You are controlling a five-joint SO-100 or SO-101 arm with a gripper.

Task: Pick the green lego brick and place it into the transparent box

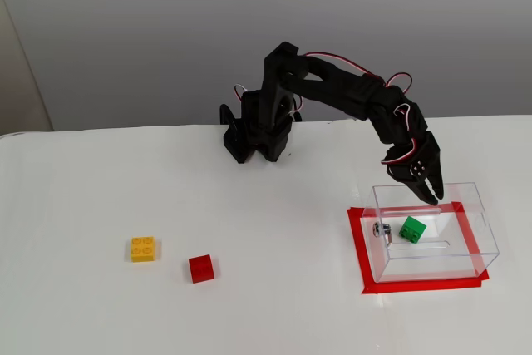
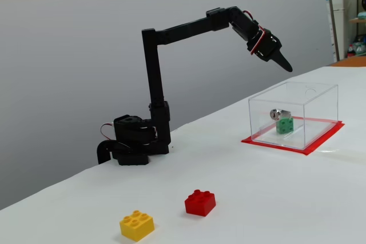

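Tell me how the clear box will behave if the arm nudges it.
The box looks thin-walled and nearly empty, holding only the green brick, so it is probably light and would slide. Its smooth base on red tape may offer little grip. Being low and wide, it seems unlikely to tip.
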